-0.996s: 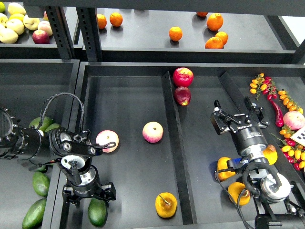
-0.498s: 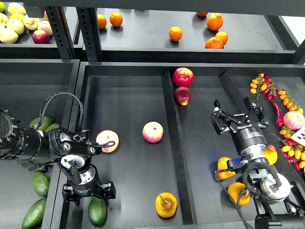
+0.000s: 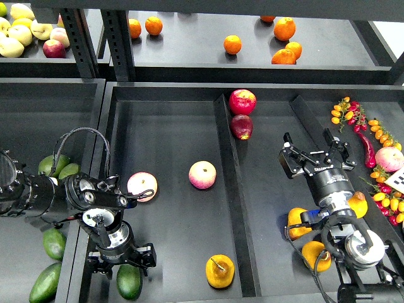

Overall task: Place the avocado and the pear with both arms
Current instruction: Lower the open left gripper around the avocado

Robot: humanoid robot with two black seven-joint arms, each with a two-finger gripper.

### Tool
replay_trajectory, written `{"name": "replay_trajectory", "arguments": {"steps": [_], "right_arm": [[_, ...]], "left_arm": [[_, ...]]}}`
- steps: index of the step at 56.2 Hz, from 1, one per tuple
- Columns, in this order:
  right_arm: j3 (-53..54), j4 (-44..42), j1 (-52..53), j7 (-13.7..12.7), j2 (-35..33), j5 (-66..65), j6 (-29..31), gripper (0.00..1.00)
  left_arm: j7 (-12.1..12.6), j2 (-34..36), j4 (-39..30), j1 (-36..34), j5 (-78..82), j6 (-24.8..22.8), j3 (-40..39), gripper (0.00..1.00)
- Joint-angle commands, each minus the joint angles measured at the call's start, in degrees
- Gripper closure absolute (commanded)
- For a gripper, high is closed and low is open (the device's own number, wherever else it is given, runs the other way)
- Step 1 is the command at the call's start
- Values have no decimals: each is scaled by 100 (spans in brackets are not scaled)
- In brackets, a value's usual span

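Note:
A dark green avocado (image 3: 129,283) lies at the front left of the big black tray (image 3: 170,126). My left gripper (image 3: 122,260) hangs just behind and above it, fingers spread wide, open and holding nothing. A golden yellow-orange pear (image 3: 219,271) with a brown stem lies at the tray's front, close to the middle divider (image 3: 230,189). My right gripper (image 3: 315,159) is open and empty over the right compartment, well behind and to the right of that pear.
Two pink-yellow apples (image 3: 142,186) (image 3: 202,175) lie mid-tray, two red apples (image 3: 242,101) at the back. More pears (image 3: 297,221) sit under my right arm. More avocados (image 3: 54,242) lie in the left bin. Oranges (image 3: 232,44) are on the shelf, with peppers and small tomatoes (image 3: 366,136) at right.
My left gripper has moved toward the front of the tray, closer to the avocado. The right arm and the fruits have not moved.

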Motion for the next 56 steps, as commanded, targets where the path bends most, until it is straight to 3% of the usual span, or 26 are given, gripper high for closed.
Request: {"name": "replay_trajectory", "arguments": {"steps": [1, 17, 56], "right_arm": [[0, 9, 0, 2, 0, 0, 9, 0], [9, 9, 0, 2, 0, 0, 17, 0], [9, 9, 0, 10, 0, 0, 17, 0]], "left_arm": [[0, 0, 70, 66, -9, 0, -9, 21], [0, 0, 132, 189, 0, 0, -167, 31], [0, 0, 413, 312, -9, 0, -378, 75]]}}
